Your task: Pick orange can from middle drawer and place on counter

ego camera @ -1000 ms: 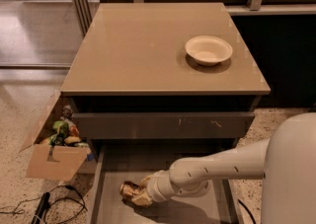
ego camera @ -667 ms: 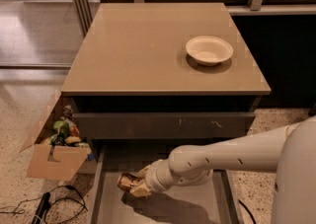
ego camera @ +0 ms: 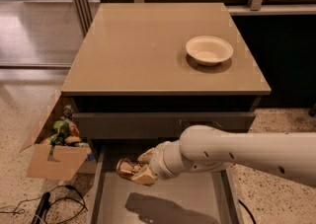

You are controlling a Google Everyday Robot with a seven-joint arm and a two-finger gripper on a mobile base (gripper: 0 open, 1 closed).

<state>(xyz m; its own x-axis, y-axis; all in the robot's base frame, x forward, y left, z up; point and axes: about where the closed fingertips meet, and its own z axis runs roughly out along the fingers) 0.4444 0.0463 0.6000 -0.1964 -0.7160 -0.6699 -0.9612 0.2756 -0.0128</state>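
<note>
The orange can [ego camera: 126,167] is held in my gripper [ego camera: 139,170], lifted above the floor of the open middle drawer [ego camera: 111,199], over its left part. My white arm [ego camera: 237,153] reaches in from the right, across the drawer. The gripper's tan fingers [ego camera: 144,177] are shut around the can. A shadow of the arm lies on the drawer floor below. The tan counter [ego camera: 143,45] is above and behind, at the top of the dark-grey cabinet.
A white bowl [ego camera: 209,50] sits on the counter's right side. A closed grey drawer front [ego camera: 163,124] is just above the open drawer. A cardboard box [ego camera: 54,149] with items stands on the floor at left, with cables [ego camera: 44,205] beside it.
My gripper has risen with the orange can, lifting it off the drawer floor and shifting slightly left.
</note>
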